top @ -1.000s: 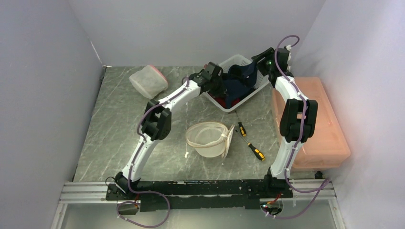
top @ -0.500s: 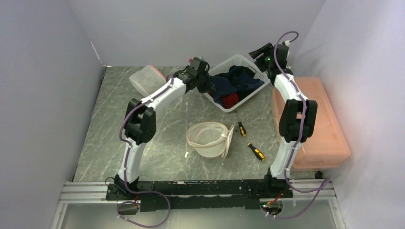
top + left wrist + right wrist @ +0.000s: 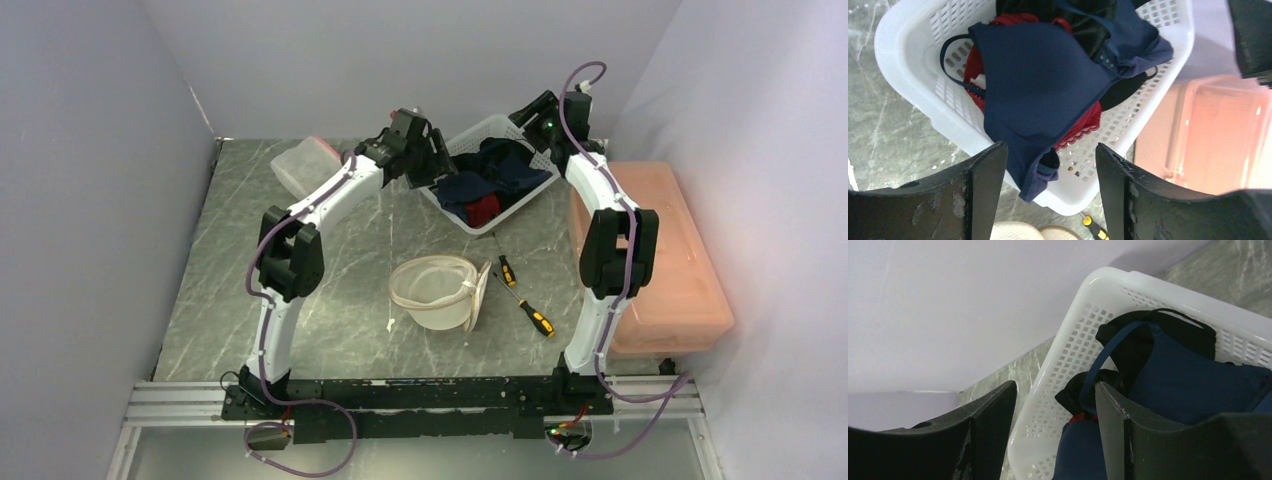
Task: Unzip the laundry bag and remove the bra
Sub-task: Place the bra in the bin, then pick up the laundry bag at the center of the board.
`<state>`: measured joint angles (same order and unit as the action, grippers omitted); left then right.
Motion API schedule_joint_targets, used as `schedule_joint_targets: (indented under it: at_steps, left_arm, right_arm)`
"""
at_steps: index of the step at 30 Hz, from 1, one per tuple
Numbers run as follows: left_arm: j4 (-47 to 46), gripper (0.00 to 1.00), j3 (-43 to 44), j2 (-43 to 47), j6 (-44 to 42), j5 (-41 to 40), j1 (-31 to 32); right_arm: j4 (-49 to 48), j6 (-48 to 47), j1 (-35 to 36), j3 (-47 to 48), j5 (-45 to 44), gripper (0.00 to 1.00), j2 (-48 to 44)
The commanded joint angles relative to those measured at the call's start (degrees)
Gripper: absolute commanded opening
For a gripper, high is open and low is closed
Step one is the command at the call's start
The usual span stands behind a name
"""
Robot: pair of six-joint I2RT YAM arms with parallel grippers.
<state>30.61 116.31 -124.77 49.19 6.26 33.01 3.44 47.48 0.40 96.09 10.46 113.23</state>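
Observation:
The cream mesh laundry bag (image 3: 435,290) stands unzipped and gaping at the table's middle; its rim (image 3: 1018,231) shows at the bottom of the left wrist view. A navy bra (image 3: 1043,85) lies on top of red and black garments in the white basket (image 3: 470,225), one end drooping over the near rim. My left gripper (image 3: 430,160) hovers open just left of the basket, nothing between its fingers (image 3: 983,185). My right gripper (image 3: 530,115) hangs open over the basket's far corner (image 3: 1083,315), above the navy bra (image 3: 1188,385).
Two yellow-and-black screwdrivers (image 3: 508,270) (image 3: 532,315) lie right of the bag. A pink lidded bin (image 3: 660,260) fills the right side. A second pale zipped bag (image 3: 305,168) sits at the back left. Walls close in on three sides.
My left gripper pulled back out of the basket to the left and opened, letting the navy bra drop into the basket. My right gripper drifted slightly left.

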Motion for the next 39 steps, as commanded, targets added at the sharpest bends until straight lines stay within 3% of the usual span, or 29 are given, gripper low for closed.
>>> schedule_joint_targets:
  at_steps: [1,5,11,13,17,22,26,31,35,39]
  left_arm:
    - [1.02,0.71,3.13,1.05,-3.26,0.29,0.21]
    - [-2.72,0.69,-3.45,6.87,-5.2,-0.64,0.73]
    - [-6.93,0.67,-13.16,19.44,-13.04,-4.67,3.77]
    - [-9.51,0.71,-18.62,27.31,-17.3,-8.6,5.62]
    - [-11.39,0.93,-32.61,42.09,-18.11,-14.87,6.8]
    - [-5.54,0.93,-47.24,56.28,-20.79,-17.96,6.62]
    - [-1.12,0.93,-55.69,63.63,-24.39,-12.41,6.52]
    - [-6.34,0.93,-63.21,67.61,-28.21,-0.06,6.46]
    - [-9.15,0.93,-62.89,61.18,-28.54,6.09,3.9]
    - [-9.8,0.93,-60.8,51.36,-27.6,20.45,-3.75]
  right_arm:
    - [-0.02,-3.23,2.21,2.77,-1.77,0.63,-3.67]
    - [-2.85,-4.03,4.23,-1.07,-3.33,0.62,-6.94]
    - [-16.12,-6.05,10.69,-16.04,-7.32,0.62,-20.24]
    - [-16.73,-8.46,14.77,-20.42,-11.47,0.62,-25.36]
    - [-14.62,-11.29,22.13,-28.34,-18.02,0.62,-35.62]
    - [-5.39,-11.45,30.69,-38.14,-21.7,0.64,-45.99]
    - [1.04,-10.03,34.64,-46.78,-21.43,0.69,-53.19]
    - [3.76,-8.06,34.74,-57.68,-17.7,0.74,-64.19]
    - [5.1,-8.99,34.71,-62.59,-16.45,0.74,-75.02]
    - [10.75,-10.86,34.71,-63.04,-17.25,0.73,-82.06]
